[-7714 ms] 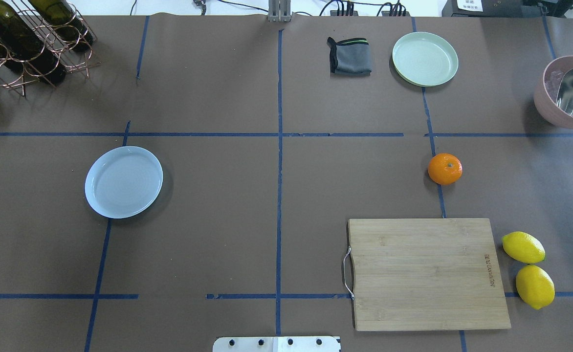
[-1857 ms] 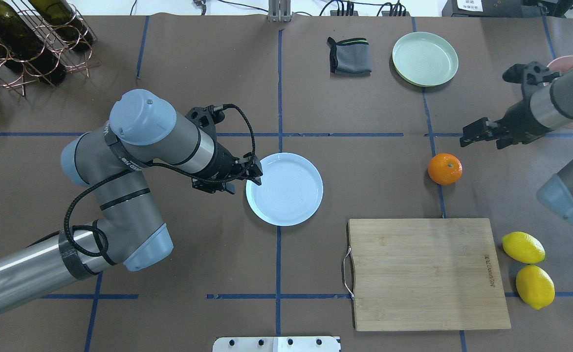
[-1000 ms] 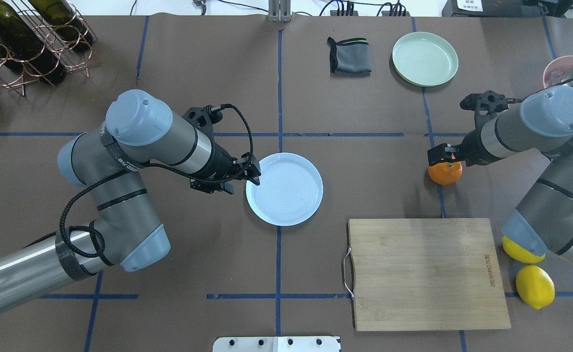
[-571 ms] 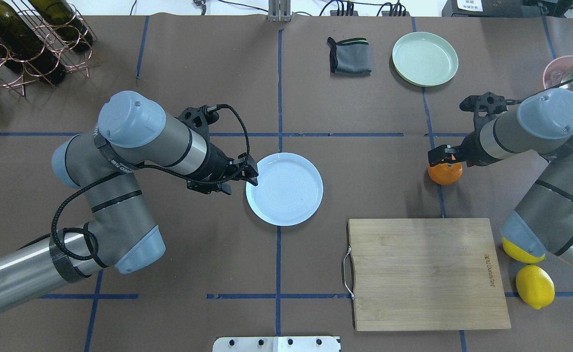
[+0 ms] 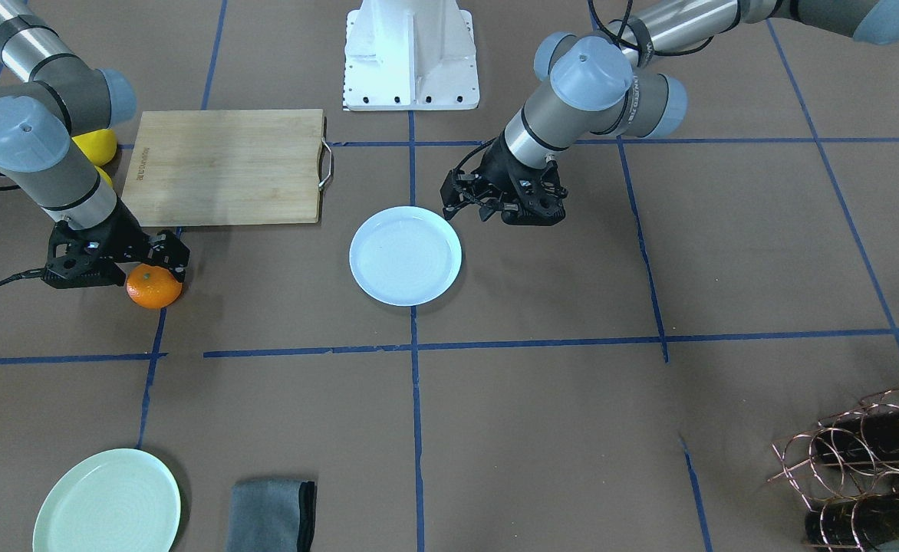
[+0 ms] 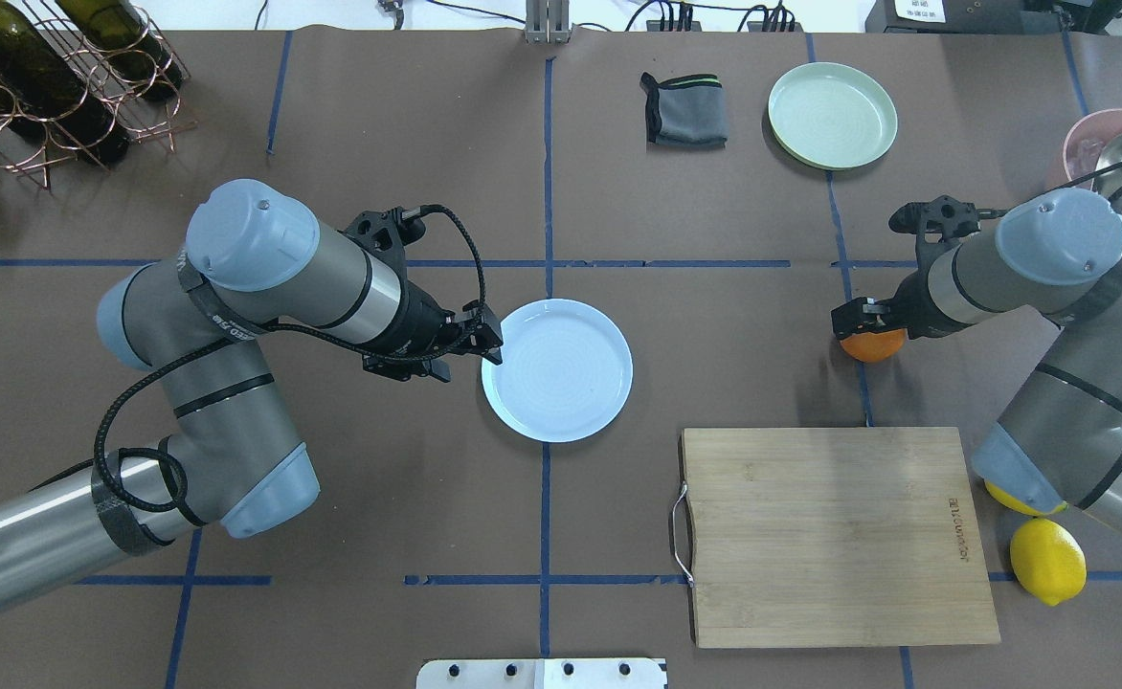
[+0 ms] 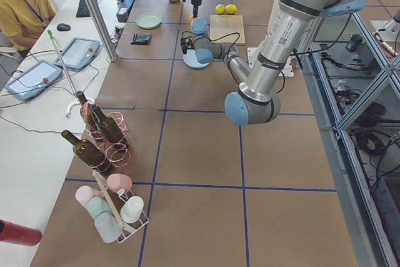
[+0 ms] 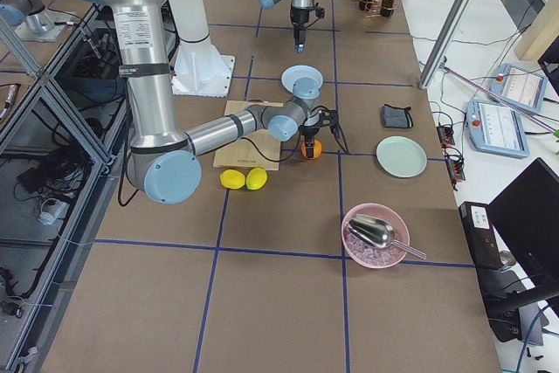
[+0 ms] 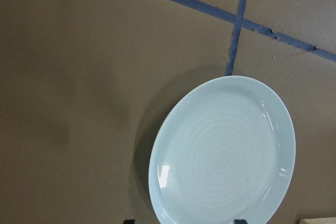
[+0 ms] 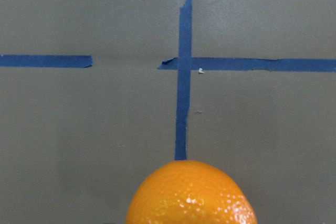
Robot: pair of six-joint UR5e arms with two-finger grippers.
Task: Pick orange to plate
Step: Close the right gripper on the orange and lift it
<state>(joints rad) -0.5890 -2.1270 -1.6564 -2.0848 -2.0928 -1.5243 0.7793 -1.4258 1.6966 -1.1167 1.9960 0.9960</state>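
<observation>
The orange rests on the brown table at the right, on a blue tape line, and fills the bottom of the right wrist view. My right gripper is lowered over its top, open, with its fingers on either side of the fruit. The bluish-white plate lies empty at the table's centre. My left gripper hovers at the plate's left rim, open, holding nothing. Most of the plate shows in the left wrist view.
A wooden cutting board lies in front of the orange, with two lemons to its right. A pale green plate and a grey cloth sit at the back. A pink bowl stands far right, a wine rack back left.
The plate went from the left side to the centre with my left arm, whose gripper has now backed off slightly. My right gripper arrived and has dropped lower over the orange.
</observation>
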